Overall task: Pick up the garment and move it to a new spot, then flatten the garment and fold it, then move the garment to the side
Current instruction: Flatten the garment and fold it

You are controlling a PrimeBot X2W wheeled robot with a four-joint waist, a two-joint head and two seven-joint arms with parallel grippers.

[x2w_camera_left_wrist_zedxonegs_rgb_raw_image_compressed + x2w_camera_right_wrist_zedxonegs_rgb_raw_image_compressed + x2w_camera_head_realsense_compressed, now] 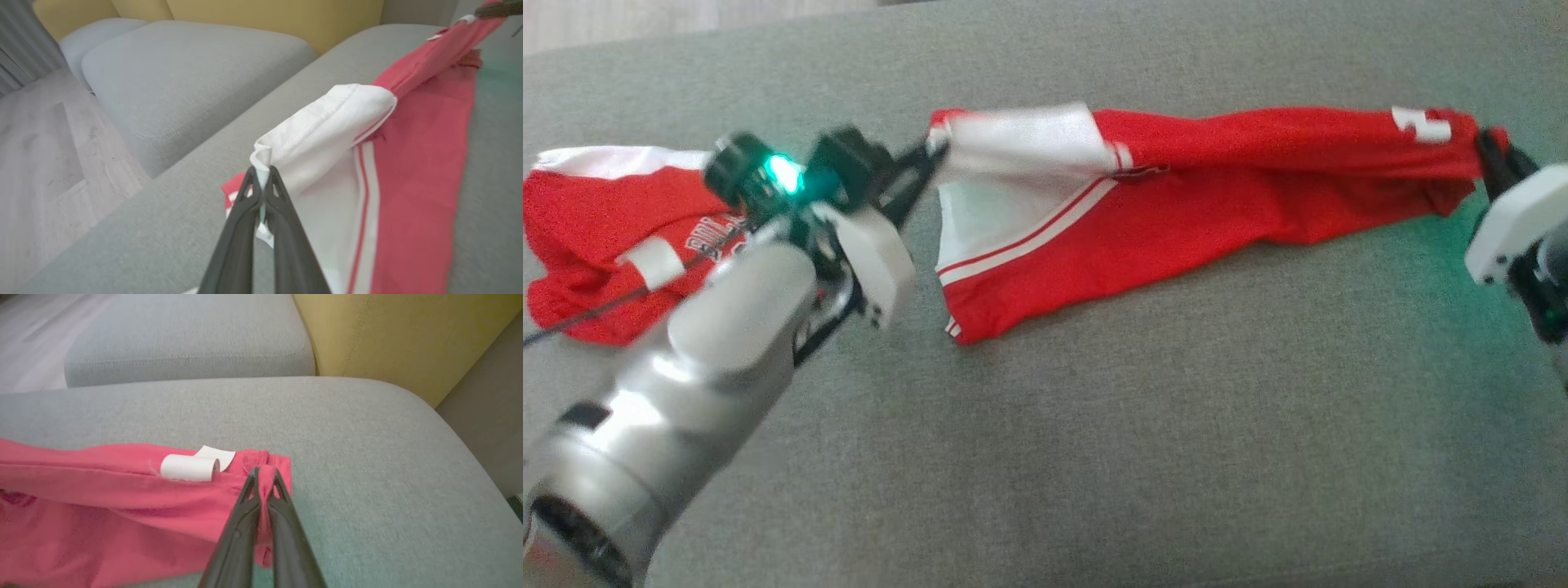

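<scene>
A red garment (1217,196) with a white panel and white stripes stretches across the grey sofa cushion (1094,425), pulled taut between my two grippers. My left gripper (931,155) is shut on its white corner (261,163) at the left end. My right gripper (1490,151) is shut on the red edge (265,477) at the right end, beside a white label (190,467). The garment's lower edge rests on the cushion while the upper edge hangs lifted.
A second red and white garment (596,245) with lettering lies crumpled at the cushion's far left, partly behind my left arm. Another grey cushion (184,77) and a yellow backrest (408,335) lie beyond. Wooden floor (49,163) borders the sofa.
</scene>
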